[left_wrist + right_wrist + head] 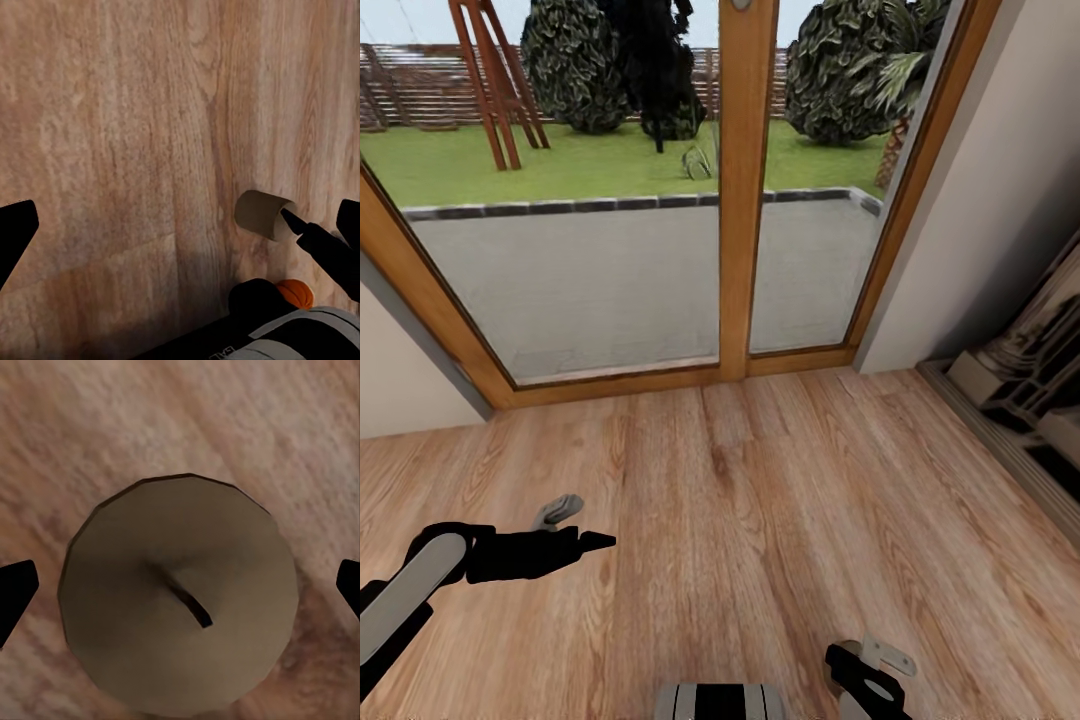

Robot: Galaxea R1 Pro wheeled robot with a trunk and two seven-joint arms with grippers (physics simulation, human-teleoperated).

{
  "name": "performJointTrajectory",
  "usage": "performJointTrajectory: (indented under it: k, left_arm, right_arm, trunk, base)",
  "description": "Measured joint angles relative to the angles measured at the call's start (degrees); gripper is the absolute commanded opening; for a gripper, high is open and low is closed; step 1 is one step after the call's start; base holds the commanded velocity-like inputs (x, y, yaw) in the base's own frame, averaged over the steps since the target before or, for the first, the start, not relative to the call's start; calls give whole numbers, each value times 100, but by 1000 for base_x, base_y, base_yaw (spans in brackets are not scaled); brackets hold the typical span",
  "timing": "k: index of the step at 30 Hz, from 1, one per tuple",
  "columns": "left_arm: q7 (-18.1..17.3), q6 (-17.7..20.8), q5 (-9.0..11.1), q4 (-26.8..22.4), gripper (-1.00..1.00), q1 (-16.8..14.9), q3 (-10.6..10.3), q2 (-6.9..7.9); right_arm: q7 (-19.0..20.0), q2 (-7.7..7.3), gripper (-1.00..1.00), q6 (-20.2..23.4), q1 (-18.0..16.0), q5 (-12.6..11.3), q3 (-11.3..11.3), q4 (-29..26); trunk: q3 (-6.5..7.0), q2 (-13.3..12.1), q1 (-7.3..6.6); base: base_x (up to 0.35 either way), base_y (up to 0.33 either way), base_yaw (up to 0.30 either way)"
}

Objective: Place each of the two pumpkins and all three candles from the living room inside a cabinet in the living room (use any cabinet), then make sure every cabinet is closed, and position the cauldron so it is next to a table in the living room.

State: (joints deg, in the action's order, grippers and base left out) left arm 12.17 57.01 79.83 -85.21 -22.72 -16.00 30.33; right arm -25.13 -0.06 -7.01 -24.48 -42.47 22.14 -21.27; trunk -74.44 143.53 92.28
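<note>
Left side first: your left gripper (565, 540) hangs low over the wood floor (760, 480), pointing across toward the middle, well short of the glass door (610, 270). In the left wrist view its fingertips (16, 232) sit at opposite edges of the picture with bare planks between, so it's released and holding nothing. That same view catches a candle (262, 214) on the floor beside a dark finger, and a sliver of orange pumpkin (295, 292) behind the black arm. I can't tell if the pumpkin is on the floor or carried.

Centre: plain floor up to the door's wooden frame (745, 190), garden beyond. No cabinet, cauldron or table in front of you, so you're facing away from the drop-off.

Right side: your right gripper (870, 672) sits at the bottom edge of the head view, aimed at the floor. The right wrist view looks straight down on a candle top (180, 600), wick roughly centred, a dark fingertip (15, 596) on each side and clear of the wax. So the claw is spread and straddling it, not clenched. It reads as a lined-up top-down pick: centred so both pads meet the round side together.

My read: lower, close, then turn toward the cabinet. Risk: the candle could skid if one pad lands first.
</note>
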Motion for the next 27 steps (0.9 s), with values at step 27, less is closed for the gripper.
performJointTrajectory:
  k: [27]
  left_arm:
    - [-1045, 15, 508, -47, 100, 88, 17, 408]
  right_arm:
    - [0, 0, 100, -17, 0, 2, 0, 0]
  trunk:
    - [-156, 10, 18]
  base:
    - [0, 0, 0]
